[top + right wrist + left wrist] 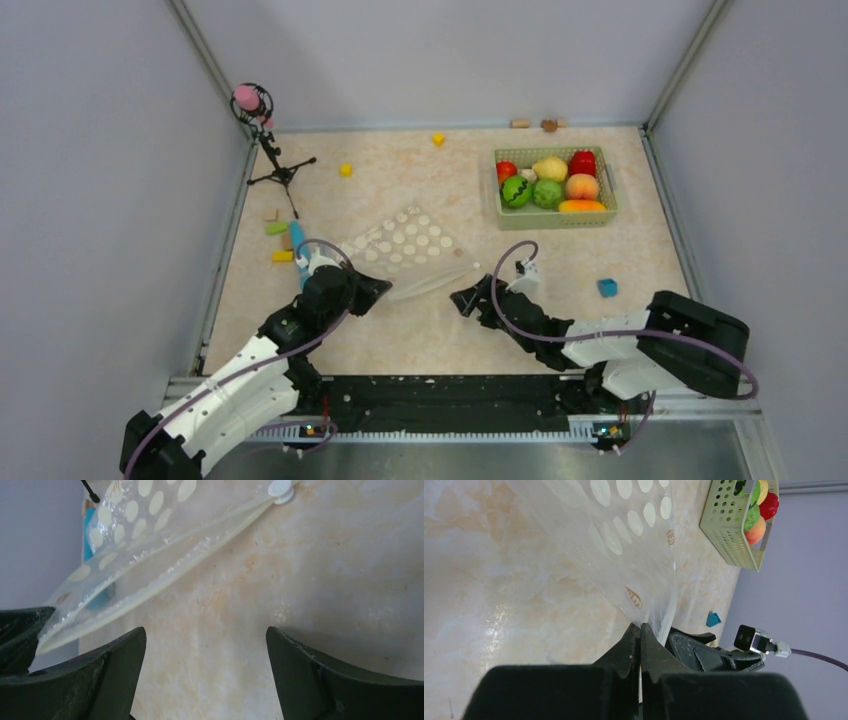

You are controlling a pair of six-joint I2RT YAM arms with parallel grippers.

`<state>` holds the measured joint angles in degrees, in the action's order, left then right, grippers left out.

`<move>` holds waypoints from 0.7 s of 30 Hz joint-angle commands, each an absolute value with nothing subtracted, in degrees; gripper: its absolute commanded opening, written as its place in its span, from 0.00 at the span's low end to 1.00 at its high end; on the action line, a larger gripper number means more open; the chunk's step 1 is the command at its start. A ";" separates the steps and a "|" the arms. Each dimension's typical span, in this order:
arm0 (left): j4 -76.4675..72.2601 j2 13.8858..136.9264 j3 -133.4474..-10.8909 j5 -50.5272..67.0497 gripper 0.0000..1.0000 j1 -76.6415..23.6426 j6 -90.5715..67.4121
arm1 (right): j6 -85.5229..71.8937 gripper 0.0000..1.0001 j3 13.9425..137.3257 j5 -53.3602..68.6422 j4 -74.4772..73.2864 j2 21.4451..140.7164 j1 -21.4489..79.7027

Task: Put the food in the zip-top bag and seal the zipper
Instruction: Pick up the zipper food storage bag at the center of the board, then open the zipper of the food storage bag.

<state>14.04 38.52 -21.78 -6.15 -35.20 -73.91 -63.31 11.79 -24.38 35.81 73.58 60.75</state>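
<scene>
**Hands.** Left hand (640,628) is pressed together, pinching 1 corner of the zip-top bag (405,240) at its mouth. Right hand (205,645) is spread and empty, just short of the zipper (165,575).

**Task items.** The bag's mouth is held up off the bench (420,335) at one corner. All food (547,193) sits in the basket (550,219), well apart from the bag.

**Risks.** I judge 2:
1. The thin film may slip from my 1-point pinch if I lift.
2. The right hand may clamp both lips together, leaving the mouth closed for loading.

Left gripper (640,629) pinches the dotted clear bag (624,560) by its edge; beyond, a basket (724,530) of food (756,528).
</scene>
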 commanded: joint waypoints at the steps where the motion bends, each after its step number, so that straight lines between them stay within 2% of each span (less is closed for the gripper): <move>1: 13.30 37.55 -21.36 -7.59 0.00 -36.62 -75.86 | -69.32 0.88 15.29 -31.35 52.96 81.46 61.71; 5: 13.23 37.71 -20.69 -6.20 0.00 -37.44 -76.46 | -68.78 0.83 19.34 -32.54 55.67 89.11 61.78; 13: 12.94 37.29 -20.23 -6.37 0.00 -39.90 -77.41 | -71.37 0.66 19.87 -34.13 76.12 105.04 61.74; 16: 12.88 37.23 -19.73 -6.89 0.00 -40.62 -77.93 | -72.84 0.63 19.95 -33.78 81.95 109.58 61.76; 19: 12.76 37.61 -19.84 -6.73 0.00 -41.25 -77.96 | -73.00 0.61 20.70 -33.87 83.76 112.06 61.76; 21: 12.75 37.86 -19.86 -6.52 0.00 -41.66 -77.84 | -73.16 0.56 21.12 -33.93 83.17 112.46 61.71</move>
<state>14.24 38.00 -20.01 -6.48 -40.77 -76.99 -71.94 19.73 -32.93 77.56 110.45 61.01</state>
